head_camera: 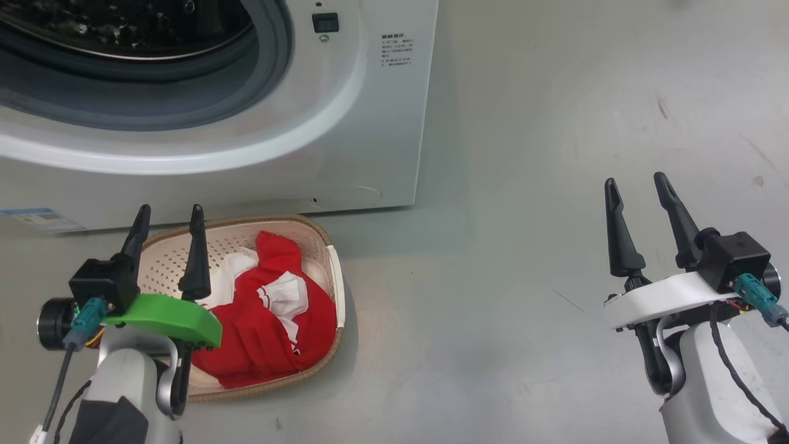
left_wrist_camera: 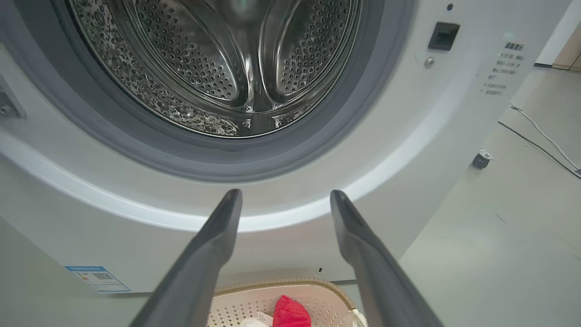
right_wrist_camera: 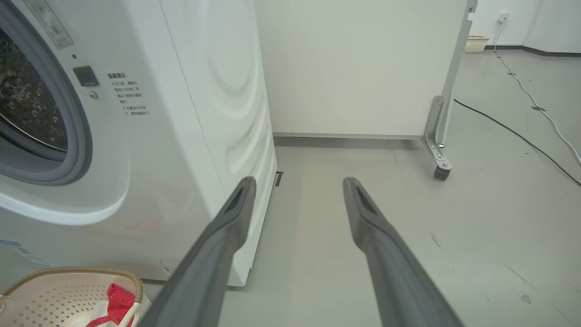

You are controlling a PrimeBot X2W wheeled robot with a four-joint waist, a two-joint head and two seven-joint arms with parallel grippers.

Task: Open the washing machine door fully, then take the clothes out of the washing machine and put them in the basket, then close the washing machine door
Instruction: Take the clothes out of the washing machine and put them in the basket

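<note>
Head view, lower left: left gripper, fingers spread, holding nothing, poised above the basket. Lower right: right gripper, likewise spread and empty, over bare floor, well apart from the washing machine.

Clothes: red-and-white heap inside the basket, on the floor just in front of the machine, lower left of frame.

Left wrist view, upper centre: steel drum, no fabric in the visible part. Grey gasket below it, nothing draped over it.

Judged: unloading done, door closing not yet done. Judged from latch socket at right of the opening: hinge on the frame-left side. Door's present angle: cannot tell.

For a clean close:
- Raise left arm straight up out of the basket zone first; avoid snagging cloth or nudging the rim.
- Turn head camera to find the black door rim before reaching.
- Push on the outer rim far from the hinge, not on the glass bowl; slow arc.
- Finish with a firm press near the latch side until seated.
- Keep right gripper out of the closing gap.
</note>
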